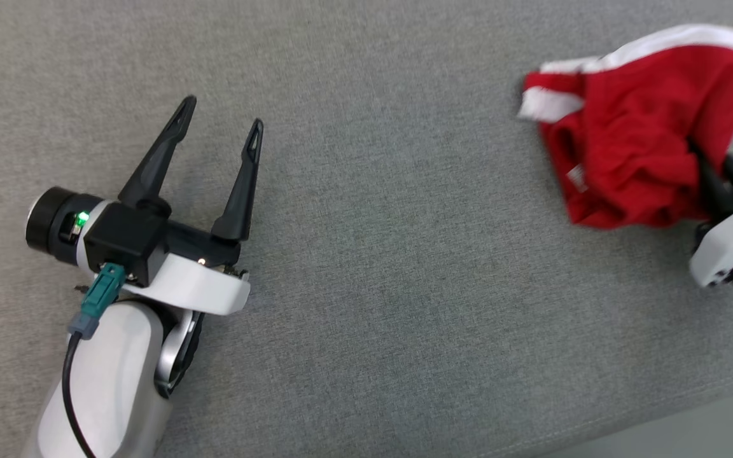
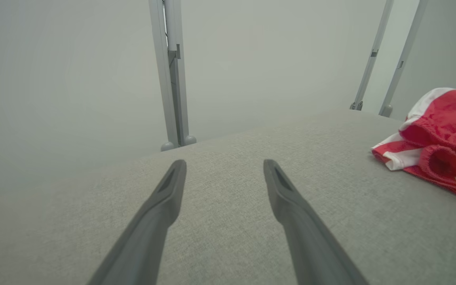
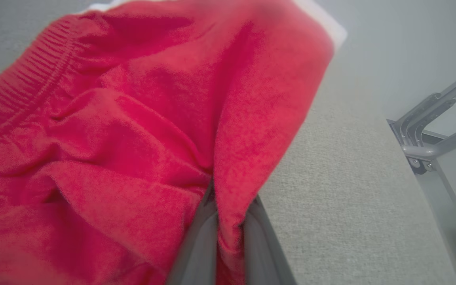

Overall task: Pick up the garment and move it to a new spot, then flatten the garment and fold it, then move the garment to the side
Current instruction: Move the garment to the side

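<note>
Right gripper (image 3: pixel 231 221) is pinched tight on the red garment (image 3: pixel 113 138). Its two dark fingers (image 3: pixel 196 253) come up from the bottom of the right wrist view, close together, and a fold of red cloth is squeezed between them. The red cloth is soft and full of wrinkles, with a ribbed band near the top left of that view.

From the head view, the right gripper (image 1: pixel 719 172) sits at the far right side. Its fingers poke into the lower right part of the garment (image 1: pixel 634 127). The garment is a crumpled bunch at the upper right of that view. It has a white strip (image 1: pixel 659 41) along its top edge and a white bit on its left side. Its low edge lies on the grey table (image 1: pixel 404 254).

On the other side, the left gripper (image 1: pixel 222 114) has its fingers spread wide apart. It holds nothing. It is over bare grey table, well apart from the garment. Its tips do not touch the table. A small green light (image 1: pixel 82 218) glows on its black body, and a green plug (image 1: pixel 102 289) with a black wire sits just below it.

In the left wrist view, the left gripper (image 2: pixel 224 164) points across the table (image 2: pixel 331 178), and the garment (image 2: pixel 441 134) is far off to the right in a red and white heap. Grey metal posts (image 2: pixel 172 79) stand past the far edge of the table. More grey metal bars (image 3: pixel 430 118) show beside the table in the right wrist view.
</note>
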Motion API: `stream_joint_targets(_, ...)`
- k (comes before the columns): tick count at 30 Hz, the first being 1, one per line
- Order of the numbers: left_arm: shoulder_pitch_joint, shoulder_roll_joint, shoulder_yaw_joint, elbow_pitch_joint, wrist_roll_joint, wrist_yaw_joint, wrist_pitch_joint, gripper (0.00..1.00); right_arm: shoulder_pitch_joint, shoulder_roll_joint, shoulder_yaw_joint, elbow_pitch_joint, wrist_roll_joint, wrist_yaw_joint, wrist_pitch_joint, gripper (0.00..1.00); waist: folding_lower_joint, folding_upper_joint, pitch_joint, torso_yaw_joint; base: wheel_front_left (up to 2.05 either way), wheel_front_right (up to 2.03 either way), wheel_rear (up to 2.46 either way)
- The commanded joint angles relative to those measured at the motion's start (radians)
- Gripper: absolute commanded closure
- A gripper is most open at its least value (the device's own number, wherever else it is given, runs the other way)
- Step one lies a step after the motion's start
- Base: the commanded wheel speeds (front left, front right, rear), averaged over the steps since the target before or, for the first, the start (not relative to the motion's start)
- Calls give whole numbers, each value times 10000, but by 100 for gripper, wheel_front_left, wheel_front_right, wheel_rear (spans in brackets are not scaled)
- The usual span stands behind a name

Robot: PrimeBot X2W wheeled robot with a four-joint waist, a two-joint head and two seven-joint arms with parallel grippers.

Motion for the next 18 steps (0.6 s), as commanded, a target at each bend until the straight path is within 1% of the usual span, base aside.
stream_joint_targets(1, -278, 17, -67, -73, 88, -71, 51, 0, -400, -203, 20, 467, -205, -1, -157, 100, 0, 0, 429, -88, 0, 0, 0)
stream_joint_targets(5, -600, -49, -256, -125, 141, -131, 80, 0, -1261, -691, 51, 1728, -805, -2, -411, 100, 0, 0, 725, 57, 0, 0, 0)
stream_joint_targets(11, -816, -90, -407, -80, 163, -144, -20, 0, -2049, -752, 93, 3008, -1309, -3, -815, 100, 0, 0, 954, 156, 0, 0, 0)
stream_joint_targets(12, -837, -93, -421, -50, 151, -140, -17, 0, -2169, -805, 91, 3211, -1401, -3, -864, 65, 0, 0, 976, 170, 0, 0, 0)
stream_joint_targets(13, -859, -99, -438, -24, 137, -136, -32, 0, -2291, -831, 40, 3363, -1444, -3, -1003, 48, 0, 0, 1000, 184, 0, 0, 0)
stream_joint_targets(14, -871, -93, -448, 4, 126, -133, -55, 0, -2417, -860, -55, 3578, -1575, -3, -1089, 2, 0, 0, 1023, 194, 0, 0, 0)
stream_joint_targets(15, -880, -89, -458, 25, 111, -137, -74, 0, -2501, -848, -155, 3756, -1694, -3, -1189, 0, 0, 0, 1041, 208, 0, 0, 0)
stream_joint_targets(18, -903, -96, -479, 110, 69, -134, -100, 0, -2758, -802, -527, 4250, -1989, -1, -1462, 0, 0, 0, 1066, 255, 0, 0, 0)
